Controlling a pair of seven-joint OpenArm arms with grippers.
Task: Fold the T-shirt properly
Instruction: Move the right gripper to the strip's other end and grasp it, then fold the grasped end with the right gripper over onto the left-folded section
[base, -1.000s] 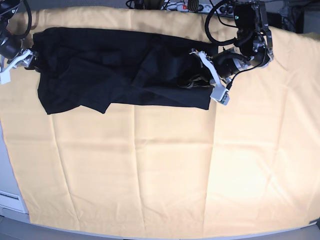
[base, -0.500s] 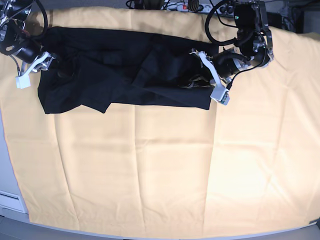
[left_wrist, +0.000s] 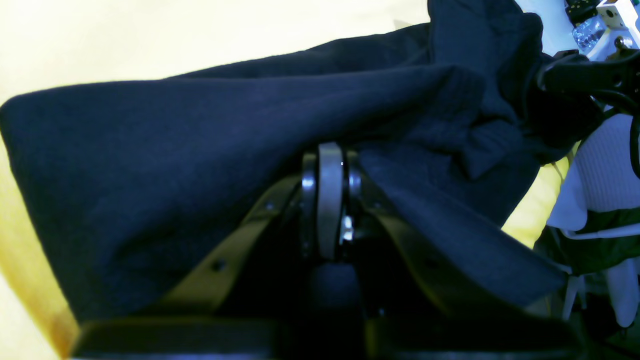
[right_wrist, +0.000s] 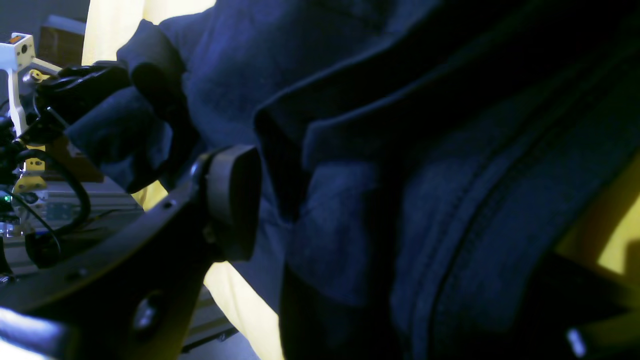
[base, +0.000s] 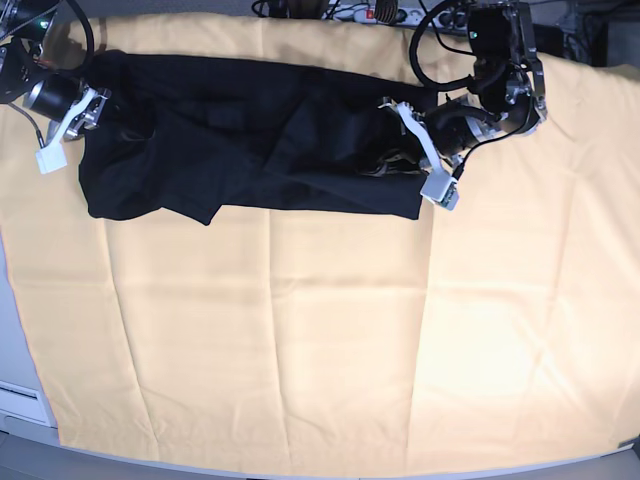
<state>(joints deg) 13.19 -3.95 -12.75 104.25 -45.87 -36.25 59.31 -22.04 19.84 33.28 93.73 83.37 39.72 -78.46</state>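
Observation:
The black T-shirt (base: 250, 130) lies in a long, creased band across the far part of the yellow cloth. At the shirt's right end my left gripper (base: 410, 160) is shut, and the fabric bunches there. In the left wrist view its fingertips (left_wrist: 327, 160) are pressed together with the T-shirt (left_wrist: 175, 175) draped over and around them. My right gripper (base: 68, 130) is at the shirt's left end with jaws wide open. One finger pad (right_wrist: 232, 200) shows in the right wrist view. Folds of the T-shirt (right_wrist: 400, 150) fill the gap beside it, and the other finger is hidden.
The large pale yellow cloth (base: 300, 350) covers almost the whole table. Power strips and cables (base: 370, 12) run along the far edge. A grey table edge (base: 15, 400) shows at the near left.
My right gripper has moved right from off the shirt's left edge onto that end, then up a little. The shirt's left edge shifted slightly. The left arm has not moved.

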